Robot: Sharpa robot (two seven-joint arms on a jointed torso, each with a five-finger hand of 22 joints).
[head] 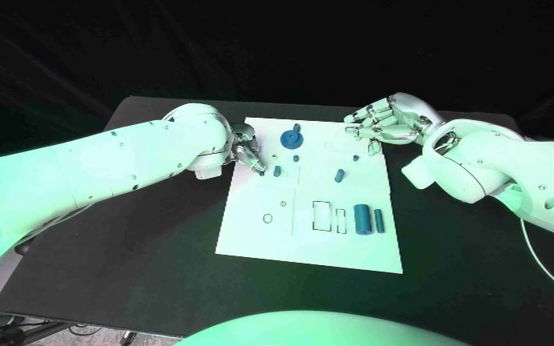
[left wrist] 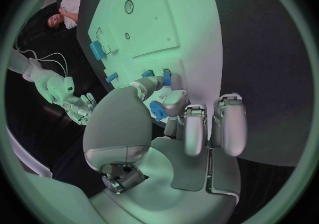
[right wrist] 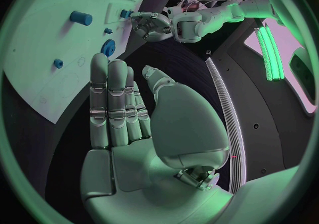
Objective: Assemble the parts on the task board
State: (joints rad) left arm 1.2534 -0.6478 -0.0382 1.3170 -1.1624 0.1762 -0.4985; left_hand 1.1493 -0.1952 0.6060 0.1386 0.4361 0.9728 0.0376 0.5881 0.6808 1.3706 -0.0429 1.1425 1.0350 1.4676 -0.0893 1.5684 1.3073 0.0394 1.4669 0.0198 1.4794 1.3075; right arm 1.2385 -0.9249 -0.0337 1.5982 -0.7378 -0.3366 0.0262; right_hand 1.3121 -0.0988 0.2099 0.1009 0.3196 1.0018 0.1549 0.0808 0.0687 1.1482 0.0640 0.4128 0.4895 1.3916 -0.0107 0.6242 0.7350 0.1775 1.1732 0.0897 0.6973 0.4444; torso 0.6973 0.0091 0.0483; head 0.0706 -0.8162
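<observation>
The white task board (head: 260, 234) lies in the middle of the black table. A blue gear (head: 291, 138) stands near its far edge. Small blue pegs (head: 277, 170) (head: 339, 175) stand mid-board, and two blue cylinders (head: 363, 218) lie at the right side. My left hand (head: 245, 150) hovers at the board's left edge, its fingertips (left wrist: 174, 100) close beside the left peg (left wrist: 166, 77), with a small blue peg between them. My right hand (head: 387, 122) is held over the far right corner, fingers (right wrist: 113, 101) straight and side by side, holding nothing.
Outlined slots (head: 326, 215) and small holes (head: 268, 219) mark the board's near half. Another small blue piece (head: 371, 150) sits below my right hand. Bare black table (head: 138, 258) lies to the left, right and front of the board.
</observation>
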